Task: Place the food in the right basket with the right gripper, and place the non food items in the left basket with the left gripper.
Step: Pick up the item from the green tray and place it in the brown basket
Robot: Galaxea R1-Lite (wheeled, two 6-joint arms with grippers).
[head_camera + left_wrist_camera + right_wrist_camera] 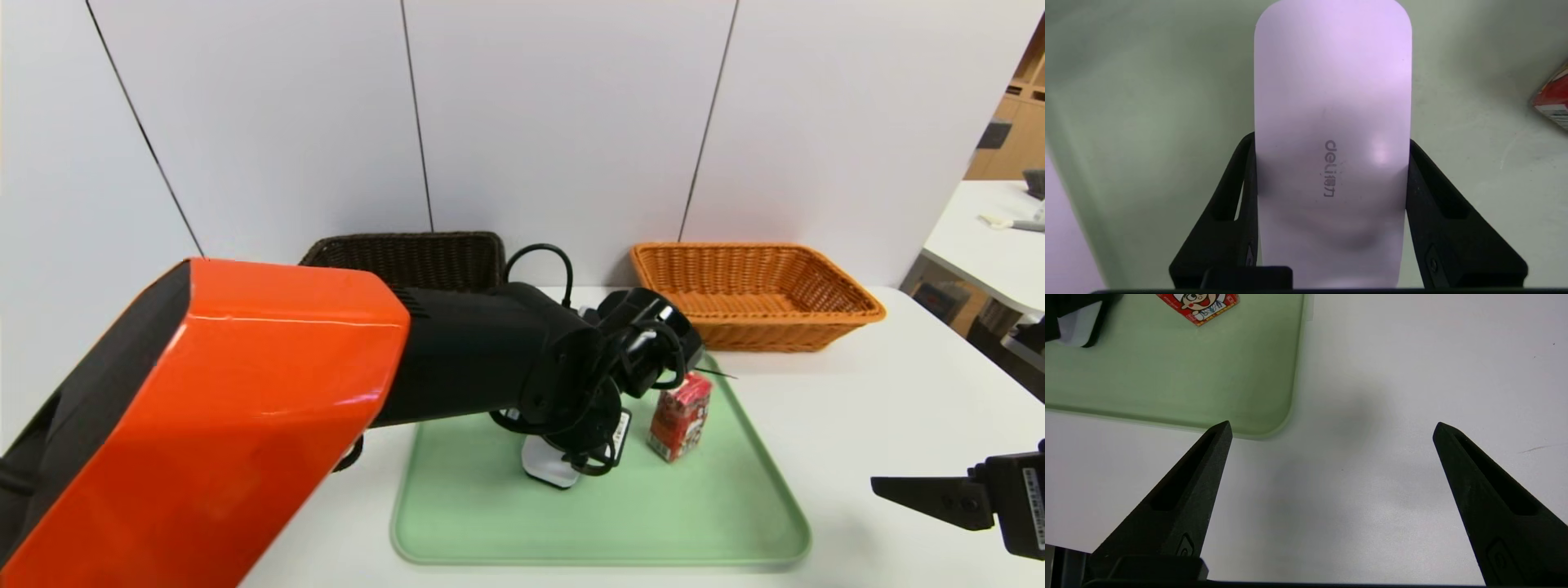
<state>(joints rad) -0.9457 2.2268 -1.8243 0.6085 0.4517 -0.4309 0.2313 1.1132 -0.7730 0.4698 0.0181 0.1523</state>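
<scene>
Sorting is barely begun: left pincer (1331, 212) pinches the white oblong whiteboard eraser (1331, 122) on the pale green tray (735, 523), right pincer (1331, 428) hangs spread above the white bench (882, 408), red drink carton (679, 416) untouched, both wicker baskets apparently empty.

Left arm extended forward and inward across body, wrist bent down. Left end effector (1331, 212) lowered, fingers (1237, 196) closed against both sides of white object. Right end effector (1331, 428) low at right, fingers spread wide, holding nothing.
</scene>
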